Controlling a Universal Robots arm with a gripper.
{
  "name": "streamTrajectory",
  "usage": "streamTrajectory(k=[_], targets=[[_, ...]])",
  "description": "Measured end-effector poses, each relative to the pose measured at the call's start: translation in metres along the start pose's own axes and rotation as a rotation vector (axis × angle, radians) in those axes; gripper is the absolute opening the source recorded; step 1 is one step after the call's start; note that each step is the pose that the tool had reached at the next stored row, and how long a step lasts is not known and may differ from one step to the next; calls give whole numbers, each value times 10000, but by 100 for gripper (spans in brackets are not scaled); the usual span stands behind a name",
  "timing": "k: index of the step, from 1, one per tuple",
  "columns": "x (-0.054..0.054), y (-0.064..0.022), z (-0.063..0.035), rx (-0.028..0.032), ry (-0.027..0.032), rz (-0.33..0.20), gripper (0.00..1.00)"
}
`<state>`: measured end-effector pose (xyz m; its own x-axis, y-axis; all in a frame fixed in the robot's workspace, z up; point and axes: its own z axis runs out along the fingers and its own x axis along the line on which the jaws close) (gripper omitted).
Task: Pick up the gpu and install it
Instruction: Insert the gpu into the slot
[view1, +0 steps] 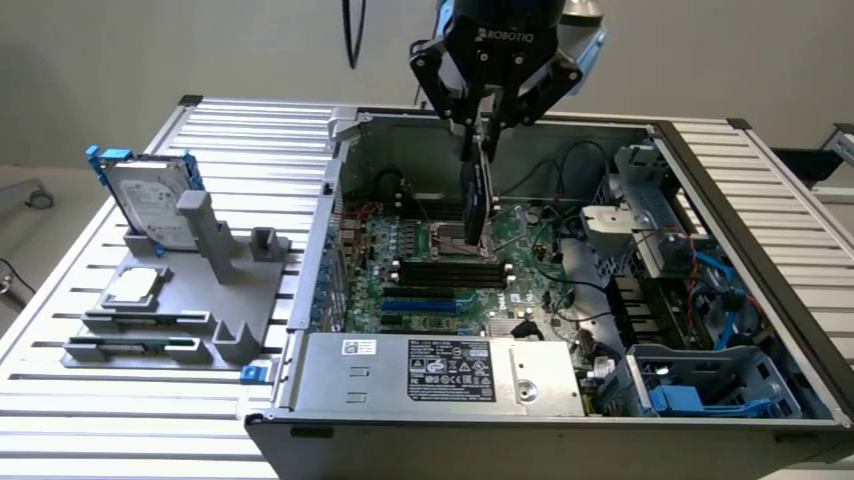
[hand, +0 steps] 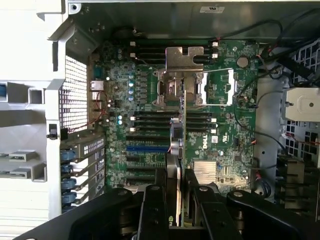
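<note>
slatted counter (view1: 107, 410), pale wall | end effector (view1: 482, 135) clamped on gpu (view1: 477, 200) over motherboard (hand: 220, 142) | exterior view: hard drive (view1: 140, 195) on stand (view1: 200, 300)

- Table (view1: 80, 420): slatted aluminium top carrying everything listed.
- Computer case (view1: 400, 455): grey tower lying on its side, side panel off, interior exposed.
- Motherboard (view1: 400, 270): green, on the case floor; black slots run across it, with one blue slot (hand: 147, 148) among them.
- Processor socket (hand: 184, 75): metal latch frame, mid-board.
- Heatsink (hand: 207, 170): small, silver, finned, near the power supply.
- Power supply (view1: 441, 372): silver box with a labelled top, along the case's near edge.
- Blue plastic caddy (view1: 674, 400): near corner of the case, at the exterior view's right.
- Grey fixture (view1: 200, 300): on the table, to the exterior view's left of the case.
- Hard drive (view1: 147, 200): silver with blue rails, standing upright in the fixture.
- Square silver chip (view1: 134, 287): lying flat on the fixture.
</note>
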<state>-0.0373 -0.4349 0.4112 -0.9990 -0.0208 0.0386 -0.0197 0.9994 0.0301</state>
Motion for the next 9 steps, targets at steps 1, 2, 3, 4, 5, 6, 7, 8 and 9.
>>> streamTrajectory(k=[1,2,3,4,5,6,7,8,9], targets=[[0,0,0,2,-13,-164,26],[1,0,0,6,-19,-344,26],[1,-1,-5,13,-27,-504,26],[1,-1,-14,19,-31,-661,26],[2,0,-22,24,-35,-818,26],[2,0,-29,32,-34,-989,26],[2,0,-31,36,-32,-1150,26],[2,0,-32,43,-28,-1346,26],[3,0,-32,50,-22,-1525,26]])
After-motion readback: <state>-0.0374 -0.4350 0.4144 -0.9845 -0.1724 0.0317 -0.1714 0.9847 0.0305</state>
